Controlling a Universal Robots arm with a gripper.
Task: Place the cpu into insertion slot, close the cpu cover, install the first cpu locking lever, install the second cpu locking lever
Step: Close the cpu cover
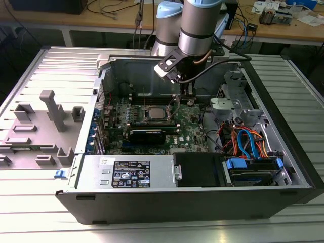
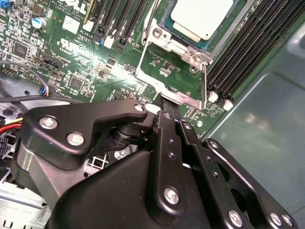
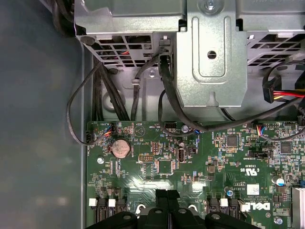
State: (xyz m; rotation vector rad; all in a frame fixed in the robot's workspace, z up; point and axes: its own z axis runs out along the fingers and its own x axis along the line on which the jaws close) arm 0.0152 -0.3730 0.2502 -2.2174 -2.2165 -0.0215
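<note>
Exterior view: bright, even room light from above; the metal table [image 1: 152, 228] shines pale.
Case [image 1: 202, 202]: its inside is dimmer than the table around it.
Second wrist view: hard glare on the motherboard [image 2: 102, 62] (one white streak), and the cpu [image 2: 202, 19] top is almost washed out.
First wrist view: the board is unevenly lit, the case wall grey and dull.

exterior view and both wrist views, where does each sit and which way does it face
Exterior view: off the arm, above the open case, looking down into it; shows the arm and gripper over the board.
Second wrist view: on the arm, looking along the gripper to the cover and cpu.
First wrist view: on the arm, looking past the gripper across the board to a metal cage.
Shared: both wrist views show gripper and board; exterior and second wrist views show the cpu.
</note>
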